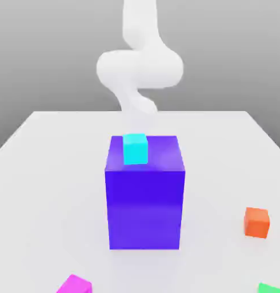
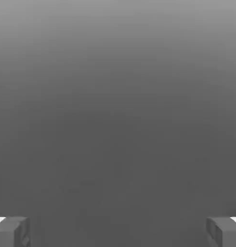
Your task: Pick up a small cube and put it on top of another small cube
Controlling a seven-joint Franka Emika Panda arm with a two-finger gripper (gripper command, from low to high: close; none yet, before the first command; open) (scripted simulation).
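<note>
A small cyan cube sits on the top face of a tall blue block in the middle of the white table. Three more small cubes lie on the table: an orange one at the exterior view's right, a magenta one at the front left edge, and a green one at the front right corner. My white arm rises behind the blue block. In the hand view my gripper is open, its grey fingertips far apart with nothing between them, facing plain grey background.
The tall blue block stands between the arm and the cubes at the front. Bare table lies on both sides of the block.
</note>
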